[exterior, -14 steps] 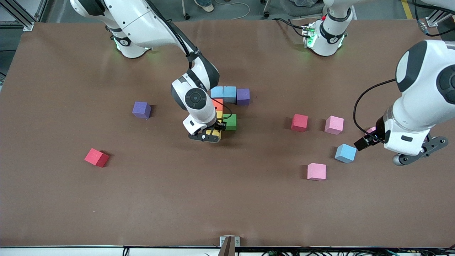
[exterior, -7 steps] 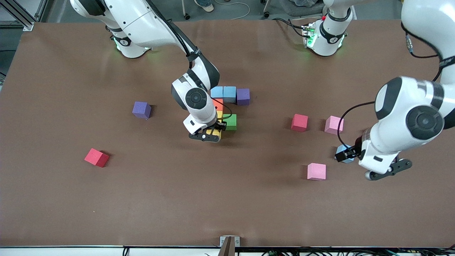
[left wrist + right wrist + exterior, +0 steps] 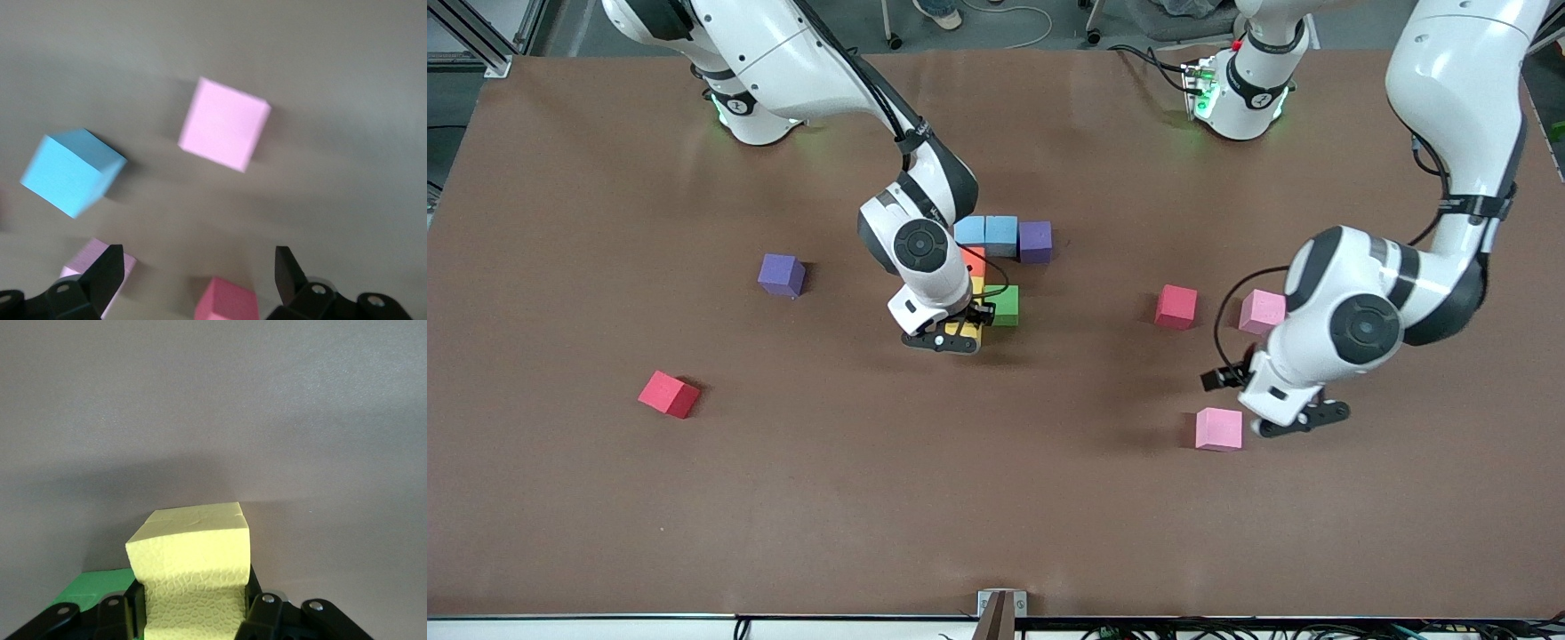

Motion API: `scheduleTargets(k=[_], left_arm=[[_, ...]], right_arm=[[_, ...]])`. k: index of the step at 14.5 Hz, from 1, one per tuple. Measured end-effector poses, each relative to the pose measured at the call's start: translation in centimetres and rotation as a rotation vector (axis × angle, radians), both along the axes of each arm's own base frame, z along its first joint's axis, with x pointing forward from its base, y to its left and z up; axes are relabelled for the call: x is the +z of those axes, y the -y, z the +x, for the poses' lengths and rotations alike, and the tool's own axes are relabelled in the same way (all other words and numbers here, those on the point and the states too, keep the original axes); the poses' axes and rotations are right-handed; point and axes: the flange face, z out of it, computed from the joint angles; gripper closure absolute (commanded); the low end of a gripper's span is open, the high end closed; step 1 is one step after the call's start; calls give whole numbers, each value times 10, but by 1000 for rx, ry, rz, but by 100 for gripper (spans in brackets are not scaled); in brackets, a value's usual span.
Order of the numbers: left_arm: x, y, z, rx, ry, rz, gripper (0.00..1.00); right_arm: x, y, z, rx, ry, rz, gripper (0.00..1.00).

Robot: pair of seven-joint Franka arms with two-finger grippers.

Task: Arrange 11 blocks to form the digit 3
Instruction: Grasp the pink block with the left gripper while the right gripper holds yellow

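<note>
Two grippers: only the right one low over the table.
Right gripper (image 3: 953,336): pinching yellow block (image 3: 193,570) beside green block (image 3: 1005,305), at the unfinished digit.
Left gripper (image 3: 199,277): jaws spread wide, holding nothing, over pink block (image 3: 1218,428).

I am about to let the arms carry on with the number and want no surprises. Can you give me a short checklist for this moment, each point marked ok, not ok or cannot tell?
1. Right gripper has a firm hold: ok, shut on the yellow block.
2. Yellow block sits at the near end of the figure's column, beside the green block: ok.
3. Yellow block rests flat on the table: cannot tell, the gripper hides its base.
4. Left gripper is ready to pick: ok, open and holding nothing.
5. Left gripper is lined up over one loose block: not ok, the pink block and the blue block both lie ahead of its fingers.
</note>
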Motion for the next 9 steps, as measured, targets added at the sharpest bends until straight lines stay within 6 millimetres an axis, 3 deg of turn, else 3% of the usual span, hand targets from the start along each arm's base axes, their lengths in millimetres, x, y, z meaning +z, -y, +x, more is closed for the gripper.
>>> scheduleTargets(k=[3,6,7,8,9], left_arm=[[-8,27,-37,-66,-22,15,1],[-30,30,-61,-166,-42,15,1],[-39,30,-69,-202,-59,17,1],[-48,30,-76,-230,-69,18,1],[-57,31,-83,-246,-77,19,1]], right_arm=[[0,0,0,11,7,-8,98],[0,0,0,17,12,-13,91],[0,0,0,18,12,-13,54],[0,0,0,18,12,-13,1],[-1,0,0,17,12,-13,0]])
